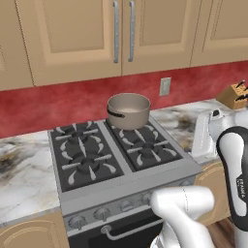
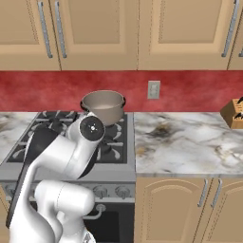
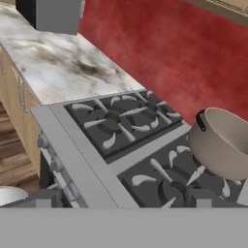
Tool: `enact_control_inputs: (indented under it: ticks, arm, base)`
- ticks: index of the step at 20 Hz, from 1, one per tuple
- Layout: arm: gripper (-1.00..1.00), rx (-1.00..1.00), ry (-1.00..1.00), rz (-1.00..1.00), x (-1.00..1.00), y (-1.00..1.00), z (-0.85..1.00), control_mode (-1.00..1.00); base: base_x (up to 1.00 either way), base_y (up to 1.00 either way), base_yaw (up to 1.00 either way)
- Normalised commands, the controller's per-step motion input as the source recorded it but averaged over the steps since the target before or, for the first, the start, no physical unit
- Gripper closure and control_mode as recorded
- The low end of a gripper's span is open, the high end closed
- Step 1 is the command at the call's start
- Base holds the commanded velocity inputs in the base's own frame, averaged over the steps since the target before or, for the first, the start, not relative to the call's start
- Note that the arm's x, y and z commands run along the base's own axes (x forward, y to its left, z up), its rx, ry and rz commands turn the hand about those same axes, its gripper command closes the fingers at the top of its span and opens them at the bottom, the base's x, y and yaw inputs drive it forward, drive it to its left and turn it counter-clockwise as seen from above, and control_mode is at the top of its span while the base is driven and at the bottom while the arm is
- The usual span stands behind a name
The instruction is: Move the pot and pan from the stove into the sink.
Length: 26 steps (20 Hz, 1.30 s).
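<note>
pot [image 3: 224, 143] cut off at edge, stove [image 2: 71, 142] half behind arm

The arm [image 2: 57, 156] hides part of the stove's [image 2: 118, 156] left burners in the right base view. The pot [image 3: 224, 143] is cut by the hand view's right edge.

Pot [image 1: 129, 110]: I see it brownish-grey, round, lidless, upright on the stove's [image 1: 97, 152] back right burner, near the red wall. Stove: grey steel, black grates, knobs along its front.
</note>
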Motion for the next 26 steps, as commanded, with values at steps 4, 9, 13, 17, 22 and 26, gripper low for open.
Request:
enact_control_inputs:
  ticks: [4,9,13,17,22,26]
  arm:
    - [-1.0,0.01,-0.19,0.14,-0.08,-0.02,0.0,-1.0]
    - [-1.0,0.0,-0.08,0.02,0.14,0.0,0.0,-1.0]
    - [-1.0,0.0,-0.01,0.0,0.34,0.06,0.0,-1.0]
    - [-1.0,0.0,-0.01,0.0,0.09,0.04,0.0,-1.0]
    - [-1.0,0.0,0.0,0.0,0.02,0.05,-0.01,-1.0]
    - [-1.0,0.0,0.0,-0.04,0.36,0.24,-0.13,-1.0]
  base:
    - [0.0,0.0,0.0]
    - [0.0,0.0,0.0]
    - [0.0,0.0,0.0]
    - [0.0,0.0,0.0]
    - [0.0,0.0,0.0]
    - [0.0,0.0,0.0]
